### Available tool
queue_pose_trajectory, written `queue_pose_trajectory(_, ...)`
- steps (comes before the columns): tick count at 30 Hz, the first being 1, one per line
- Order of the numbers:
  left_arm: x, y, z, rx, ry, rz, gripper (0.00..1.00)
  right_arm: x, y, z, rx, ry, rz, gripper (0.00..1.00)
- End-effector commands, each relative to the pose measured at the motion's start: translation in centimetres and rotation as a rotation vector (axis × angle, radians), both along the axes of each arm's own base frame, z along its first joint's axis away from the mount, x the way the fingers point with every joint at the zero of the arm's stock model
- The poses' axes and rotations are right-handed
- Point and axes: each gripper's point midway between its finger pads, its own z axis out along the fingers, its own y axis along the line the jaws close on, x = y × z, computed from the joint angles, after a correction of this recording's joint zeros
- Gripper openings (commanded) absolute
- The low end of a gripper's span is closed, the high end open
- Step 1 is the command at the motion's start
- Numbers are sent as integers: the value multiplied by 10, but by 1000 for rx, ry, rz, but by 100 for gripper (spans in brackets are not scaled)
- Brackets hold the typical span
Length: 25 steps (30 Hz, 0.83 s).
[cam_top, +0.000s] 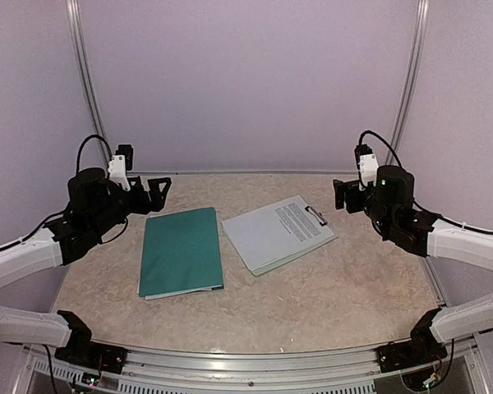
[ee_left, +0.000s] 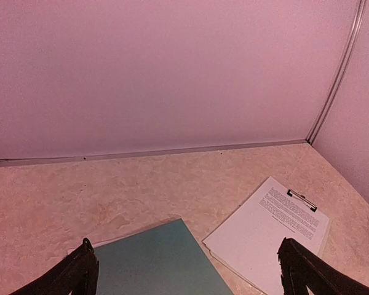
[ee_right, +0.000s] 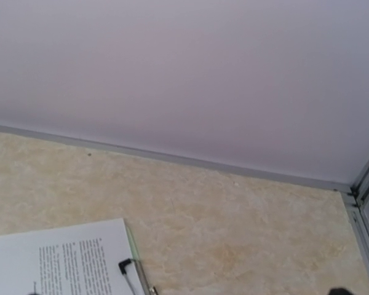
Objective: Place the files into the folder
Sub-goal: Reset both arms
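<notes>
The folder (cam_top: 181, 250) lies shut and flat on the tabletop (cam_top: 337, 287), a little left of the middle, with its long sides running from near to far. Nothing rests on its dark teal cover.

Just to the right of the folder, separated from it by a narrow strip of bare surface, the files (cam_top: 273, 232) sit as a white stack on a pale mint clipboard (cam_top: 304, 254). The stack is turned at an angle to the folder. The block of black print and the metal clip (cam_top: 315, 215) are at the end farthest from the folder.

The left jaws hang above the tabletop, off the folder's far left corner. They are spread wide: in the left wrist view the two dark fingers (ee_left: 80, 271) stand at opposite bottom corners, with the folder's corner between them below, and they hold nothing.

The right jaws hover well to the right of the folder, beyond the clip end of the files. They are also spread wide and carry nothing.
</notes>
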Motion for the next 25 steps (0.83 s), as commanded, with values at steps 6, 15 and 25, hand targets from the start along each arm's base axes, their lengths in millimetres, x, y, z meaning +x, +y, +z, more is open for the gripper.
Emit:
queue_pose_trajectory(6,-9,10,15,31,-84,66,99,-5,1,17,3,-67,37,99)
queue_pose_trajectory(15,-2,5,5,66,-53,75,99,-4,3,17,-14,-61,48,99)
queue_pose_trajectory(25,-4,7,5,68,-44,85,99,-5,6,16,-17,-55,64,99)
